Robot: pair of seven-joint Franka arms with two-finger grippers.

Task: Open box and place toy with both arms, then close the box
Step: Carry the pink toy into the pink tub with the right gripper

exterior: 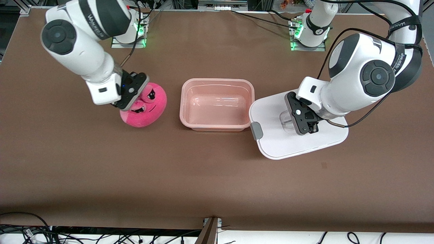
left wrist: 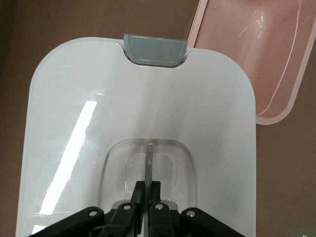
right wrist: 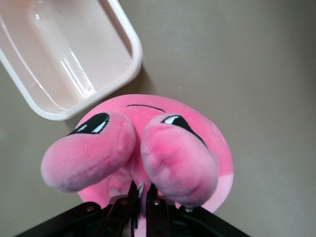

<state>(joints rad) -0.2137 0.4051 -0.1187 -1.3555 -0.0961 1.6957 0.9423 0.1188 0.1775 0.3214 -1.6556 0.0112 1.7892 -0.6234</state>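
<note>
We log the right claw [exterior: 135, 98] pinched shut on the round hot-pink plush toy with the angry face [exterior: 145, 106]; the right wrist view shows the fingers drawn together in the plush between its two bulging lobes [right wrist: 140, 192]. The toy sits on or above the brown worktop [exterior: 101, 162], toward the right arm's end; we cannot tell whether it is touching.

At mid-table stands the translucent pink rounded-rectangular plastic tub [exterior: 217, 127], open and empty, long axis running arm-to-arm. The relation we judge decisive: the tub lies beside the toy, toward the left arm's end, at about the same depth from the front camera, with bare worktop between them. So the carry should run sideways along the tub's long axis.

The flat white lid with clear central handle [exterior: 322, 142] is held up beside the tub, one grey clip [exterior: 256, 131] at the tub's corner. The left claw [exterior: 307, 123] is closed on that handle [left wrist: 148, 163].
</note>
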